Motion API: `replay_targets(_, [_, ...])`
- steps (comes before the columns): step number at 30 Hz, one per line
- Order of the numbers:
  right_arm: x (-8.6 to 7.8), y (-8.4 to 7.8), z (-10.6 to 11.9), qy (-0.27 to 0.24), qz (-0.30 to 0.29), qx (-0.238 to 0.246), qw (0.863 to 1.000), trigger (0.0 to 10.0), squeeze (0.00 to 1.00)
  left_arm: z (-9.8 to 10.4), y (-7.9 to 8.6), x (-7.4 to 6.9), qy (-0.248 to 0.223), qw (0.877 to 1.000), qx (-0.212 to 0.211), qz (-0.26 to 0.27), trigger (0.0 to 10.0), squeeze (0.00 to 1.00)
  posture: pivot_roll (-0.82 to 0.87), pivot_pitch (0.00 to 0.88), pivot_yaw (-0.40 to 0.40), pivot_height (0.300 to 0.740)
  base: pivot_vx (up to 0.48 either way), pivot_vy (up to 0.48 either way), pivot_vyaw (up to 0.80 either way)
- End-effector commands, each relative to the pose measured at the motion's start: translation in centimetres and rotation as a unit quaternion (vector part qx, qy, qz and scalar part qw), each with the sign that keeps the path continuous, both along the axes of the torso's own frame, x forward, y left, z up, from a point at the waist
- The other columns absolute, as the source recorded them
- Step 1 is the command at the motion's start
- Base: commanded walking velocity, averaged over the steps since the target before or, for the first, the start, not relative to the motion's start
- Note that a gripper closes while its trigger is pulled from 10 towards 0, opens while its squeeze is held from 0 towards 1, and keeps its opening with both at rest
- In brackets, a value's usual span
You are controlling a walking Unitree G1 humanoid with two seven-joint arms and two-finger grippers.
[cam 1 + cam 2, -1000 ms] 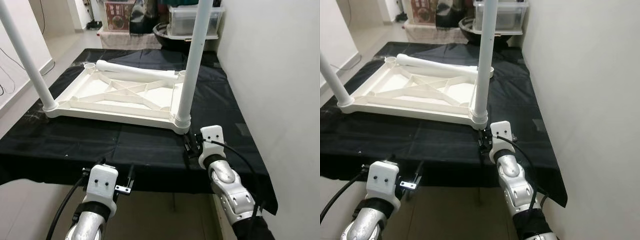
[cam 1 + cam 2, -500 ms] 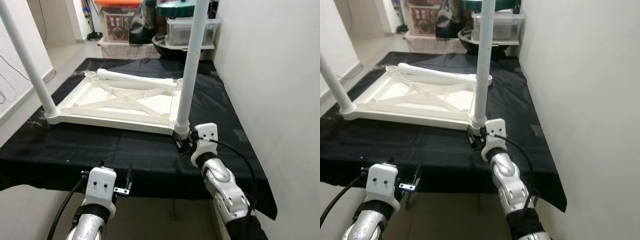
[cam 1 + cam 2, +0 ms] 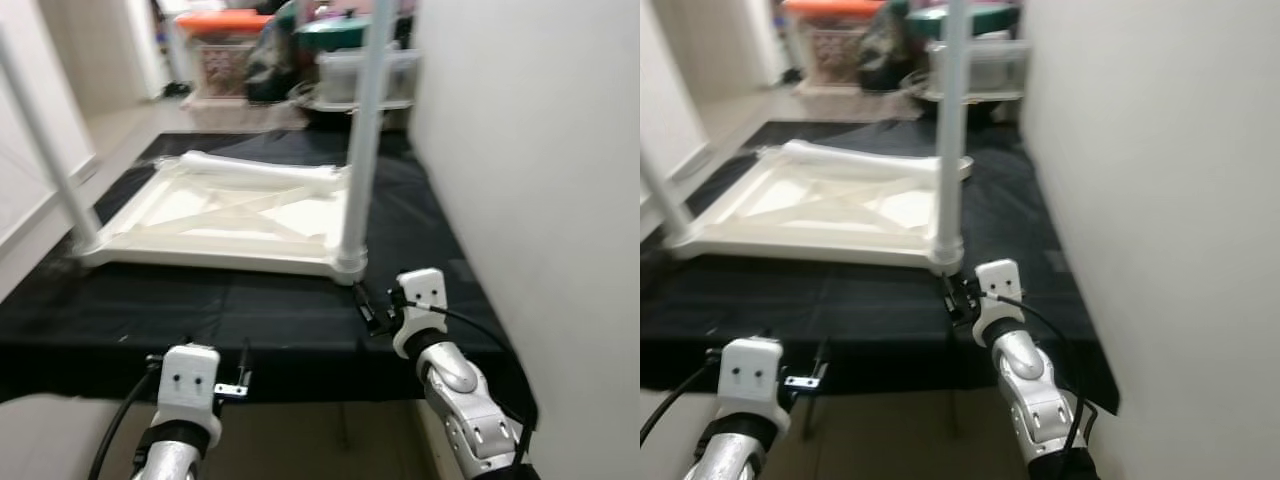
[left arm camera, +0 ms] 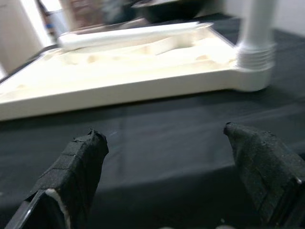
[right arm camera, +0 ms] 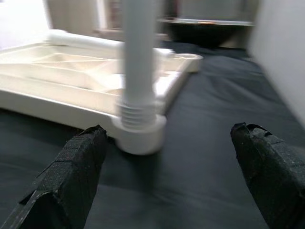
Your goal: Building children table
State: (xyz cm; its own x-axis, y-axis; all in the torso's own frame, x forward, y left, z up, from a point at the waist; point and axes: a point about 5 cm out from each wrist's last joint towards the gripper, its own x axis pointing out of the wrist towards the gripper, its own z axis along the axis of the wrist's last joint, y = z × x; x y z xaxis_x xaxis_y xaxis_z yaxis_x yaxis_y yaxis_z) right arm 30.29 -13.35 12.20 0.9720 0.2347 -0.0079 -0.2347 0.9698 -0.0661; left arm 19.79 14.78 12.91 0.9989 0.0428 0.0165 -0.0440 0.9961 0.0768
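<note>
The upturned white tabletop lies on the black cloth so legs can screw in, while the right gripper hovers wide open, empty, before the near upright leg.

The right claw is still close to the leg.

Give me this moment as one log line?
right gripper: open, near upright leg | left gripper: open, idle | tabletop: upside down, loose leg on it
</note>
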Motion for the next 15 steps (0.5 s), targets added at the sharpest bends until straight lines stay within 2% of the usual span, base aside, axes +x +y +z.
replay_targets(1, [0.0, 0.3, 0.1, -0.007, 0.005, -0.001, 1.000, 10.0, 0.00, 0.1, 0.2, 0.1, -0.006, 1.000, 0.001, 0.006, 10.0, 0.00, -0.02, 0.000, -0.002, 0.740, 0.000, 0.000, 0.00])
replay_targets(6, [0.8, 1.5, 0.7, -0.007, 0.023, 0.027, 0.999, 10.0, 0.00, 0.4, 0.9, 0.6, -0.015, 1.000, 0.006, 0.020, 10.0, 0.00, -0.02, 0.000, -0.004, 0.740, 0.000, 0.000, 0.00])
replay_targets(8, [0.8, 1.5, 0.7, -0.007, 0.023, 0.027, 0.999, 10.0, 0.00, 0.4, 0.9, 0.6, -0.015, 1.000, 0.006, 0.020, 10.0, 0.00, -0.02, 0.000, -0.004, 0.740, 0.000, 0.000, 0.00])
replay_targets(10, [1.5, 2.1, 1.2, -0.007, 0.043, 0.038, 0.998, 10.0, 0.00, 0.7, 1.3, 0.8, -0.021, 0.999, 0.009, 0.032, 10.0, 0.00, -0.01, 0.000, -0.005, 0.740, 0.000, 0.000, 0.00])
replay_targets(15, [1.8, 1.8, 1.3, -0.011, 0.040, 0.024, 0.999, 10.0, 0.00, 1.1, 1.4, 0.9, -0.029, 0.999, 0.008, 0.034, 10.0, 0.00, -0.01, 0.000, -0.009, 0.740, 0.000, 0.000, 0.00])
